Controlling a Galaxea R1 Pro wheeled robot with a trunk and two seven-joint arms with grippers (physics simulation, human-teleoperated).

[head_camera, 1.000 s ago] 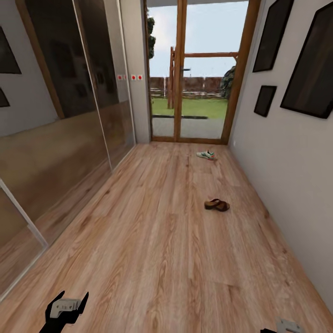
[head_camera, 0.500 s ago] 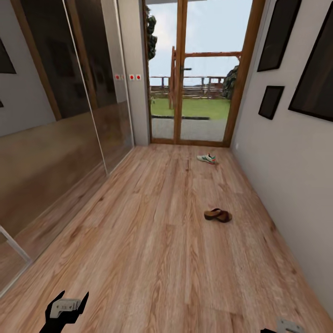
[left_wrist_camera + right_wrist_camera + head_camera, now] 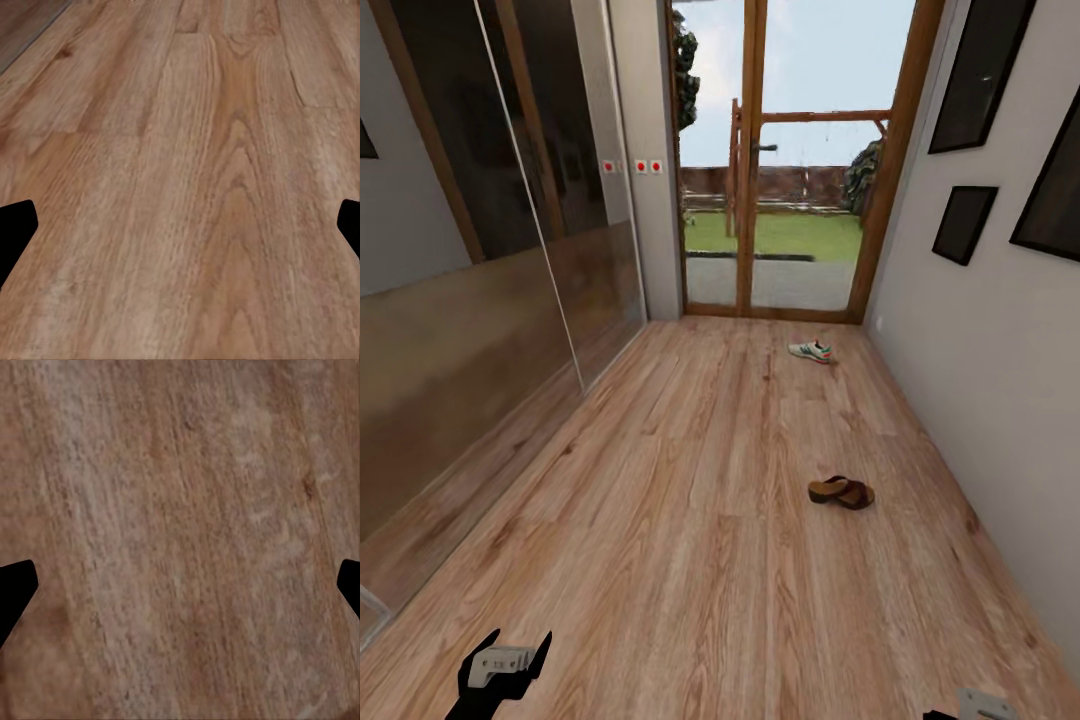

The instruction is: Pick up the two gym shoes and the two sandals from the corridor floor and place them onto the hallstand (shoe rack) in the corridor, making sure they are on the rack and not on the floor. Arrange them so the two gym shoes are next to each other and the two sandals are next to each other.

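**Corridor survey: footwear not yet collected**

Wood-plank corridor floor (image 3: pixel 690 520), light brown with pronounced grain, runs to a timber-framed glass door (image 3: pixel 790 160); mirrored panels (image 3: pixel 480 230) line one wall, dark picture frames (image 3: pixel 963 223) the other.

- Sandal (image 3: pixel 841 492): brown, low heel, dark strap, lying on the floor near the framed wall.
- Gym shoe (image 3: pixel 811 351): white with teal and red trim, further on, near the door.
- Left end effector (image 3: pixel 507 665): fingers spread, holding nothing.
- Right end effector (image 3: pixel 180 592): fingers spread, over bare planks.

Judged progress: early; both visible pieces remain to be shelved.
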